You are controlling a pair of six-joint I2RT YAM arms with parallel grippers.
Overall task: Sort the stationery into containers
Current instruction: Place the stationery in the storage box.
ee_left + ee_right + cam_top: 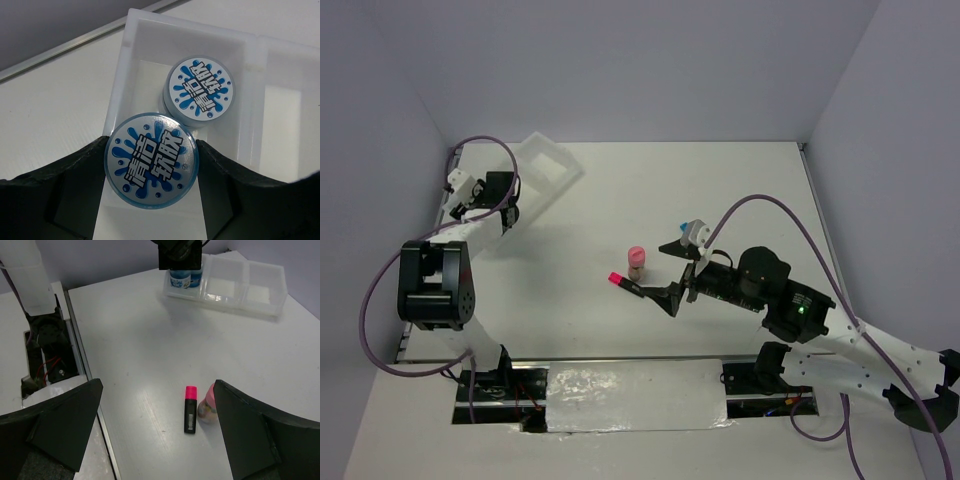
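One tub (200, 91) sits in the tray's (131, 35) end compartment. My left gripper (152, 146) clamps the second tub (151, 169) over it. Right gripper (157, 385) is wide open and empty; marker (190, 410) and bottle (206, 406) remain outside the tray.

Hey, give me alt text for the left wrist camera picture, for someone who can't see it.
The left pincer grips a round blue tub with a splash-pattern label between its two black fingers, over the end compartment of a white translucent tray. A second matching tub already lies in that compartment, and bare white table shows to the left.
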